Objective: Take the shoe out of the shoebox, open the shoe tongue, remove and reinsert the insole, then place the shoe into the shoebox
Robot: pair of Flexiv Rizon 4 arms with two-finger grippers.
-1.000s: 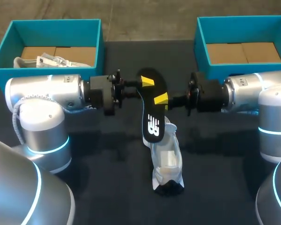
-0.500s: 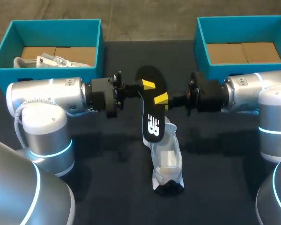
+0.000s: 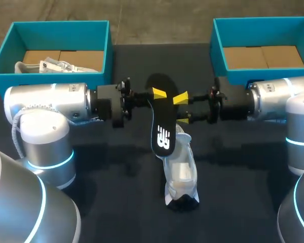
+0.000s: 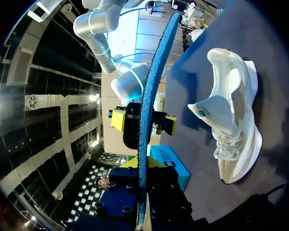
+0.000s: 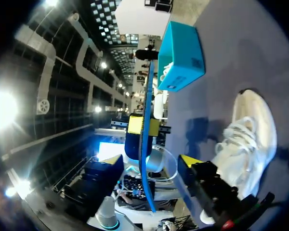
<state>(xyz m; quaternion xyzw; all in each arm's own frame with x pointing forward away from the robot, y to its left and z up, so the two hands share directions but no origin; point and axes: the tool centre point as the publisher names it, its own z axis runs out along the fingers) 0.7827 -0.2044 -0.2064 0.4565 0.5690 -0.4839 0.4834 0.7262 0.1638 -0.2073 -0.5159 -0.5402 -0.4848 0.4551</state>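
Left gripper (image 3: 156,94) pinches the black insole (image 3: 162,121) near its upper end, holding it roughly flat above the table (image 3: 116,177); in the left wrist view the insole runs edge-on between its closed fingers; right gripper (image 3: 182,109) sits at the insole's other side, fingers spread wide with one yellow tip on each side of the insole's edge, not gripping it; white shoe (image 3: 181,174) lies on the table just below the insole's lower end, outside both boxes; cannot tell if the insole touches it; left box (image 3: 55,30) holds another shoe (image 3: 50,65); right box (image 3: 263,28) stands behind the right arm
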